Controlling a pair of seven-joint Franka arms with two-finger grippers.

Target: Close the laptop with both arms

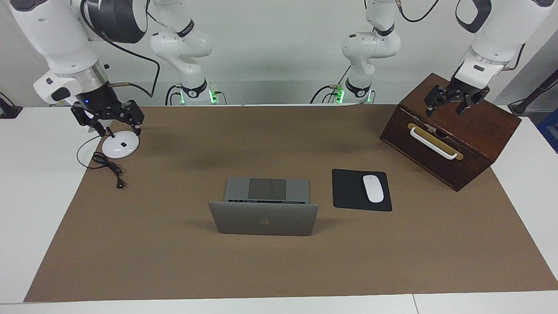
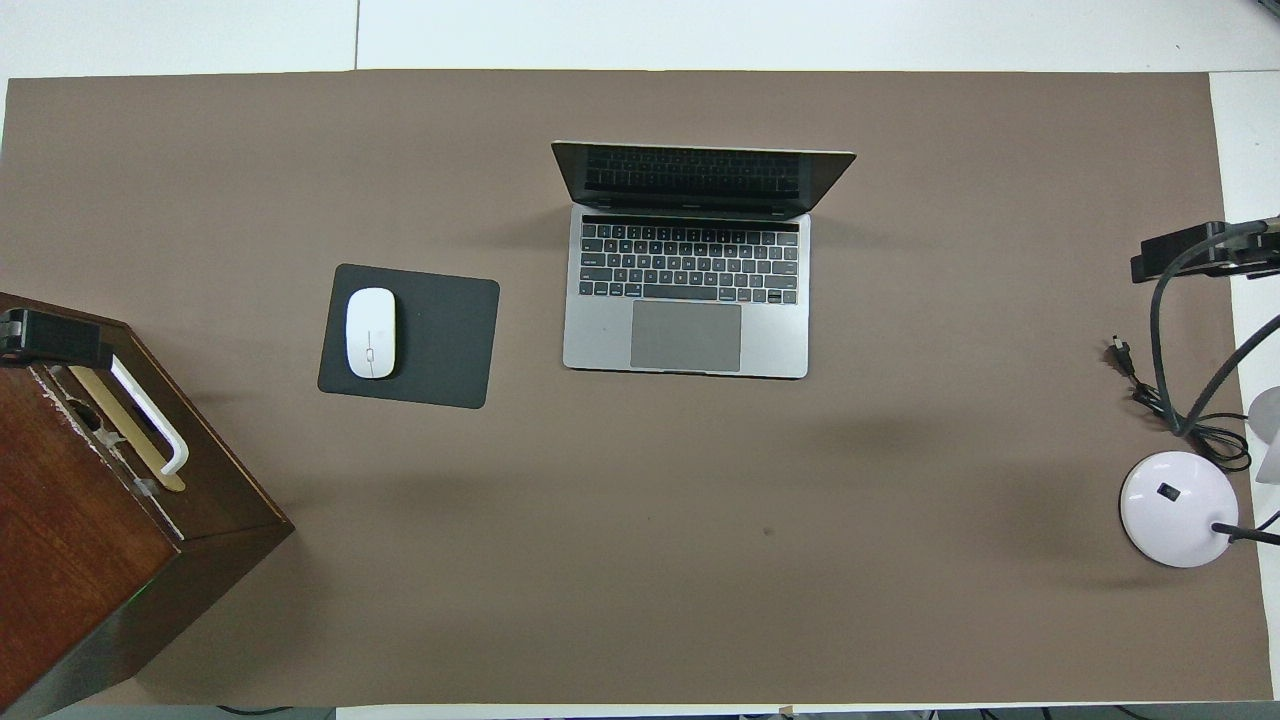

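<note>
The silver-grey laptop (image 1: 263, 220) stands open in the middle of the brown mat, its lid nearly upright with the apple logo showing in the facing view. The overhead view shows its dark keyboard and large trackpad (image 2: 690, 300). My left gripper (image 1: 444, 111) hangs open and empty over the wooden box, at the left arm's end of the table; only its tip shows in the overhead view (image 2: 50, 338). My right gripper (image 1: 118, 128) hangs open and empty over the mat's edge, at the right arm's end; its tip also shows in the overhead view (image 2: 1195, 255). Both are well apart from the laptop.
A black mouse pad (image 1: 348, 192) with a white mouse (image 1: 373, 188) lies beside the laptop toward the left arm's end. A dark wooden box (image 1: 471, 131) with a white handle stands there. A white lamp base (image 1: 120, 145) and its black cable (image 1: 109, 168) are at the right arm's end.
</note>
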